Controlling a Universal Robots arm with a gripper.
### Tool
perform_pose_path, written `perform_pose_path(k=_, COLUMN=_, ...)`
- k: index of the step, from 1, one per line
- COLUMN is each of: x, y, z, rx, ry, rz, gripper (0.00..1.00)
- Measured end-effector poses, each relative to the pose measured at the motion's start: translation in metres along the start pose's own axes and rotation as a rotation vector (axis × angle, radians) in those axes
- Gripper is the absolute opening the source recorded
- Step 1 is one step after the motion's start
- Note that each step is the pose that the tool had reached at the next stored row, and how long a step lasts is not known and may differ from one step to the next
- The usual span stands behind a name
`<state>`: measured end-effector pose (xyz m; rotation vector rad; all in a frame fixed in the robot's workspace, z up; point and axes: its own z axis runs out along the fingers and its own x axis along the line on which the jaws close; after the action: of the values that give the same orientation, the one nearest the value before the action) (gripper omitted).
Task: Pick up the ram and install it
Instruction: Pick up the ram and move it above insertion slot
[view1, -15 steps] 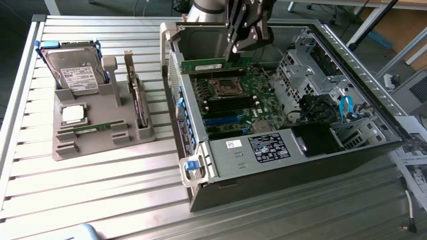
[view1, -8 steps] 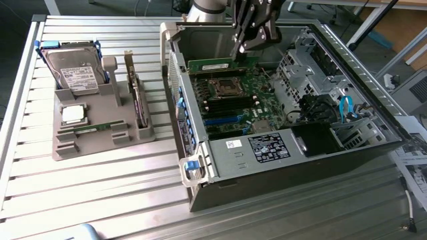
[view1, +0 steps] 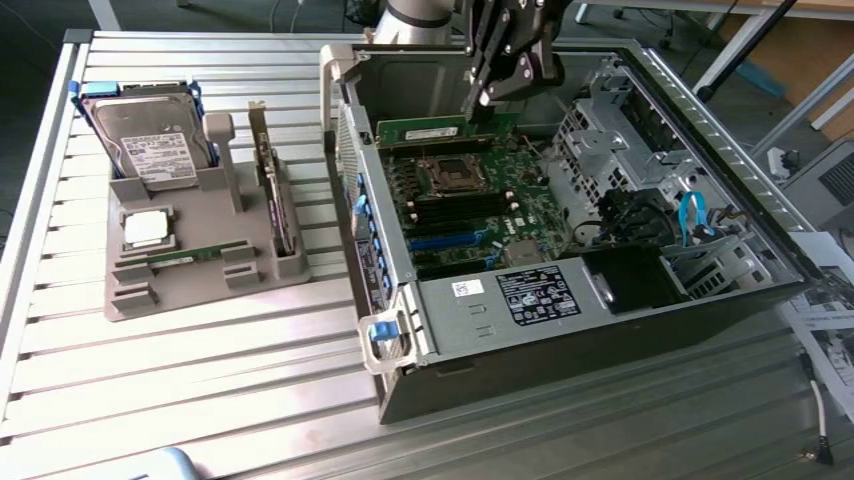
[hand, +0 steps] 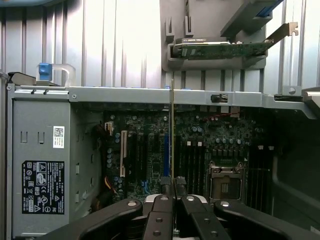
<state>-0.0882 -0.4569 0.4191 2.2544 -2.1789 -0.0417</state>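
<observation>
The ram (view1: 424, 130) is a thin green stick held level above the motherboard (view1: 467, 200), inside the far part of the open computer case (view1: 400, 330). My gripper (view1: 491, 98) comes down from above and is shut on the ram's end nearest the exterior view's right. In the wrist view the ram (hand: 172, 130) shows edge-on as a thin vertical line, running out from between my black fingertips (hand: 163, 186) over the motherboard's slots (hand: 192, 160). My gripper (hand: 172, 186) is clamped on its near end.
On the slatted table at the exterior view's left stands a grey holder tray (view1: 200, 285) with a silver hard drive (view1: 150, 140), a CPU (view1: 147, 228) and an upright expansion card (view1: 274, 200). The case's metal rim (hand: 150, 95) and drive cage (view1: 601, 130) border the motherboard.
</observation>
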Motion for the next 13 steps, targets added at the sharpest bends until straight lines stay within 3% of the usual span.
perform_pose_path(k=8, x=0.0001, y=0.0, z=0.0, rx=0.0002, ry=-0.008, rz=0.0, gripper=0.12)
perform_pose_path(k=13, x=0.0002, y=0.0, z=0.0, rx=0.0008, ry=-0.0241, rz=-0.001, gripper=0.12)
